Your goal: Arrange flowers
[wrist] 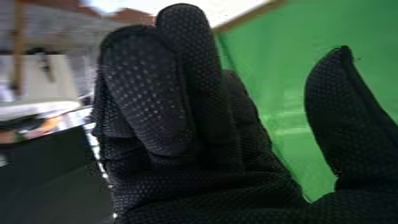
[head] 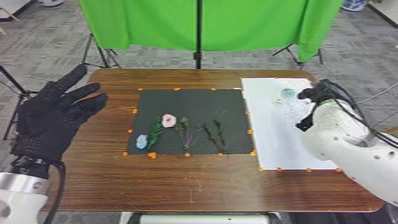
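Black fabric covers the right hand (wrist: pixel 182 135), fingers straight, thumb apart, by the white sheet (head: pixel 275 145); leftward, nearer the robot, green sprigs (head: pixel 218 134) lie roughly fore-and-aft on the dark mat (head: pixel 191 97), probably calling for a backward reach.

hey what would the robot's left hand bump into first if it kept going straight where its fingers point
Probably the green cloth hanging ahead of the left hand, though the hand's height and exact angle are unclear.
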